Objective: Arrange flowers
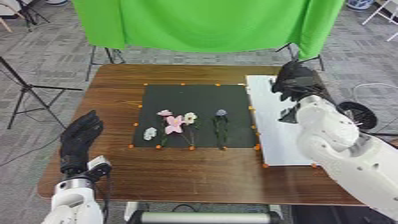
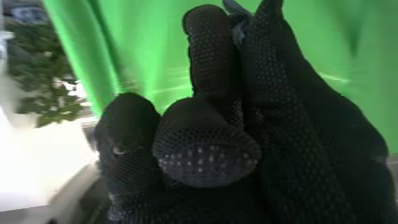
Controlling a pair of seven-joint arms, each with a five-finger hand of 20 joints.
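Observation:
My right hand (image 1: 298,81) is above the far right part of the white sheet (image 1: 284,145). Its fingers point mostly up in the right wrist view, where the glove of this right hand (image 2: 209,157) looks closed. On the black mat (image 1: 195,95) lie a large pink flower (image 1: 174,123), a small pink one (image 1: 164,113), a white one (image 1: 189,117), a white piece (image 1: 149,133) and a bluish-purple flower (image 1: 221,113) with a green stem. Over the table's left side, my left hand (image 1: 80,135) is mostly closed, away from the flowers. Green leaves (image 2: 44,70) appear in the right wrist view.
Orange markers (image 1: 265,165) line the mat and the sheet on the brown table (image 1: 204,170). Beyond its far edge hangs a green cloth (image 1: 209,25). A black stand (image 1: 27,87) is on the floor at the left, and a round black object (image 1: 357,115) is at the right.

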